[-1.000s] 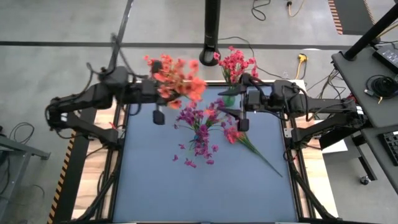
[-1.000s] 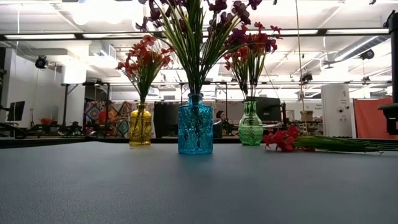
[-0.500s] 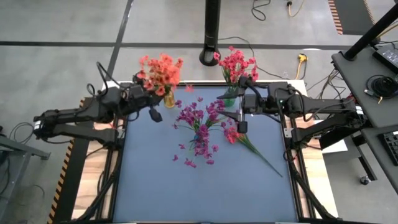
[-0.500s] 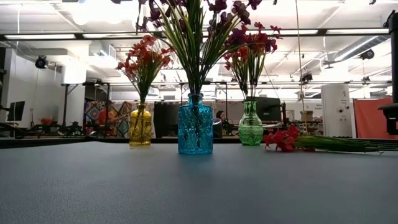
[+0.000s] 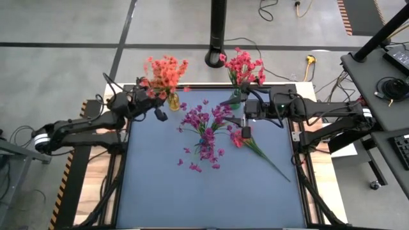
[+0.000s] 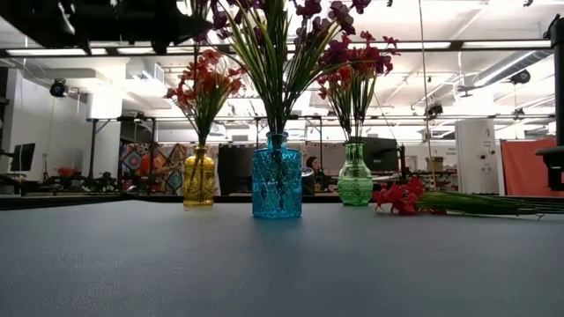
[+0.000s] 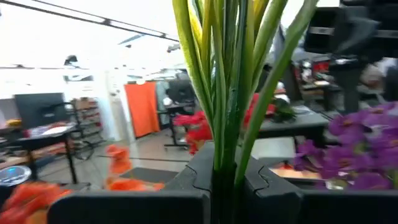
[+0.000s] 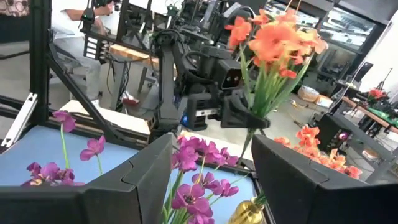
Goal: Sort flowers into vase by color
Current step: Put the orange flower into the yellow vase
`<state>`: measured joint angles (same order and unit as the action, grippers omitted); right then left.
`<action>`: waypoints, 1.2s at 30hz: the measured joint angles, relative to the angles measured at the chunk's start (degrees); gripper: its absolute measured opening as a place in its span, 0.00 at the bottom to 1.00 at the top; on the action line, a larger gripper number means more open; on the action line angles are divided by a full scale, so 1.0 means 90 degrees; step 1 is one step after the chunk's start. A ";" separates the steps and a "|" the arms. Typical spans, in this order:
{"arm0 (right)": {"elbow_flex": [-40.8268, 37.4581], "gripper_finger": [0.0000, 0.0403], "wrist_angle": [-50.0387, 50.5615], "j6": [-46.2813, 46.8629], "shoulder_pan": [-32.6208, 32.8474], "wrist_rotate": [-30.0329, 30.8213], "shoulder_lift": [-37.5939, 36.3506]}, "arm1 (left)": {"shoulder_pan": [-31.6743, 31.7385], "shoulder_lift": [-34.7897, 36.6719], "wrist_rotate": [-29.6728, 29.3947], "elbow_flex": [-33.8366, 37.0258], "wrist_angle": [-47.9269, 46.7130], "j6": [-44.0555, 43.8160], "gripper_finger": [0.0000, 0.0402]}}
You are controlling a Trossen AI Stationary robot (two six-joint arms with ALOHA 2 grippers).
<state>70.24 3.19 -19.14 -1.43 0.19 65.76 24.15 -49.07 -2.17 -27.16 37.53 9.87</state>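
Observation:
My left gripper (image 5: 160, 112) is shut on a bunch of orange flowers (image 5: 165, 69) over the yellow vase (image 5: 174, 101) at the table's far left. The right wrist view shows the same blossoms (image 8: 273, 37) above the yellow vase (image 8: 247, 211). Purple flowers (image 5: 206, 131) stand in the blue vase (image 6: 277, 176). Red-pink flowers (image 5: 243, 64) stand in the green vase (image 6: 355, 176). One red-pink sprig (image 5: 254, 145) lies flat on the table. My right gripper (image 5: 245, 126) hangs open above that sprig's blossom end, touching nothing. My left gripper pinches the orange bunch's green stems (image 7: 224, 155) between its two fingers, several stems together, below the blossoms. The fingers (image 8: 239, 118) come about level from the table's left and lie across the stems. The bunch stands upright, its lower stems reaching down toward the yellow vase's mouth.
The yellow and green vases stand near the table's far edge, the blue vase between them but nearer the table's middle. A black post (image 5: 218, 32) rises behind the table. The blue mat's (image 5: 192, 191) near half lies bare. Beyond the table are benches and a seated person (image 6: 312, 167).
My left gripper has sunk and drawn back toward the table's left edge, staying shut on the orange bunch. The bunch has come down from high above the mat and now stands upright over the yellow vase. My right gripper has kept almost still.

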 joint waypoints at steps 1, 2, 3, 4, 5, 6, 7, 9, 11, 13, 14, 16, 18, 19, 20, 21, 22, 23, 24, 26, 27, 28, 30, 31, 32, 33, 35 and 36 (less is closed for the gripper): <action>0.0002 0.53 -0.0006 0.0000 0.0000 0.0000 0.0033 | 0.0077 0.0008 -0.0001 0.0120 0.0178 -0.0011 0.00; 0.0000 0.53 -0.0004 0.0000 0.0000 0.0000 0.0053 | 0.0139 0.0011 -0.0020 0.0225 0.0326 -0.0012 0.00; 0.0000 0.53 -0.0002 -0.0005 0.0000 0.0000 0.0080 | 0.0191 0.0007 -0.0011 0.0328 0.0480 0.0001 0.00; 0.0001 0.53 -0.0003 -0.0019 0.0000 0.0000 0.0106 | 0.0233 -0.0008 0.0075 0.0421 0.0631 0.0056 0.00; 0.0001 0.53 -0.0003 -0.0029 0.0000 0.0000 0.0127 | 0.0278 -0.0031 0.0200 0.0506 0.0756 0.0125 0.00; 0.0002 0.53 -0.0005 -0.0040 0.0000 0.0000 0.0149 | 0.0316 -0.0061 0.0282 0.0575 0.0858 0.0177 0.00; 0.0000 0.53 -0.0007 -0.0041 0.0000 0.0000 0.0173 | 0.0369 -0.0099 0.0315 0.0630 0.0929 0.0185 0.00; 0.0001 0.53 -0.0013 -0.0047 -0.0003 0.0000 0.0214 | 0.0491 -0.0213 0.0308 0.0705 0.1114 0.0177 0.00; 0.0000 0.53 -0.0035 -0.0072 -0.0007 0.0000 0.0251 | 0.0616 -0.0371 0.0313 0.0757 0.1370 0.0177 0.00; 0.0002 0.53 -0.0067 -0.0113 -0.0010 0.0000 0.0260 | 0.0757 -0.0571 0.0377 0.0784 0.1638 0.0121 0.00; 0.0002 0.53 -0.0057 -0.0121 -0.0010 0.0002 0.0260 | 0.0840 -0.0680 0.0477 0.0790 0.1741 0.0057 0.00; 0.0002 0.53 -0.0059 -0.0115 -0.0010 0.0002 0.0260 | 0.1010 -0.0886 0.0718 0.0793 0.1933 -0.0063 0.00; 0.0002 0.53 -0.0058 -0.0082 -0.0010 0.0002 0.0260 | 0.1148 -0.1059 0.0850 0.0797 0.2120 -0.0123 0.00; 0.0002 0.53 -0.0055 -0.0044 -0.0010 0.0004 0.0260 | 0.1209 -0.1129 0.0857 0.0797 0.2196 -0.0145 0.00; 0.0002 0.53 -0.0053 -0.0039 -0.0010 0.0004 0.0260 | 0.1274 -0.1195 0.0863 0.0797 0.2250 -0.0150 0.00; 0.0002 0.53 -0.0052 -0.0039 -0.0010 0.0005 0.0260 | 0.1336 -0.1249 0.0862 0.0797 0.2288 -0.0146 0.00; 0.0002 0.53 -0.0052 -0.0039 -0.0010 0.0005 0.0260 | 0.1389 -0.1290 0.0869 0.0797 0.2305 -0.0134 0.00; 0.0002 0.53 -0.0052 -0.0039 -0.0010 0.0006 0.0260 | 0.1449 -0.1319 0.0917 0.0797 0.2319 -0.0124 0.00; 0.0002 0.53 -0.0052 -0.0039 -0.0010 0.0007 0.0260 | 0.1520 -0.1341 0.1016 0.0797 0.2326 -0.0135 0.00; 0.0002 0.53 -0.0054 -0.0039 -0.0010 0.0007 0.0260 | 0.1658 -0.1391 0.1183 0.0797 0.2330 -0.0204 0.00; 0.0002 0.53 -0.0055 -0.0041 -0.0010 0.0010 0.0260 | 0.1723 -0.1417 0.1217 0.0797 0.2326 -0.0224 0.00; 0.0002 0.53 -0.0059 -0.0041 -0.0010 0.0010 0.0260 | 0.1786 -0.1438 0.1256 0.0797 0.2324 -0.0239 0.00; 0.0002 0.53 -0.0059 -0.0041 -0.0010 0.0017 0.0260 | 0.1898 -0.1473 0.1367 0.0801 0.2394 -0.0310 0.00; 0.0002 0.53 -0.0059 -0.0041 -0.0010 0.0027 0.0260 | 0.1939 -0.1491 0.1431 0.0815 0.2467 -0.0329 0.00; 0.0002 0.53 -0.0060 -0.0039 -0.0010 0.0027 0.0262 | 0.1978 -0.1504 0.1505 0.0838 0.2527 -0.0342 0.00; 0.0002 0.53 -0.0066 -0.0041 -0.0010 0.0030 0.0265 | 0.2015 -0.1518 0.1530 0.0870 0.2598 -0.0345 0.00; 0.0002 0.53 -0.0069 -0.0043 -0.0010 0.0075 0.0267 | 0.2104 -0.1544 0.1542 0.0936 0.2748 -0.0347 0.00; 0.0002 0.53 -0.0069 -0.0042 -0.0010 0.0140 0.0267 | 0.2144 -0.1558 0.1540 0.0966 0.2829 -0.0366 0.00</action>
<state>70.26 2.57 -19.51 -1.52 1.45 68.16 43.44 -63.09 11.68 -18.47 62.99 6.57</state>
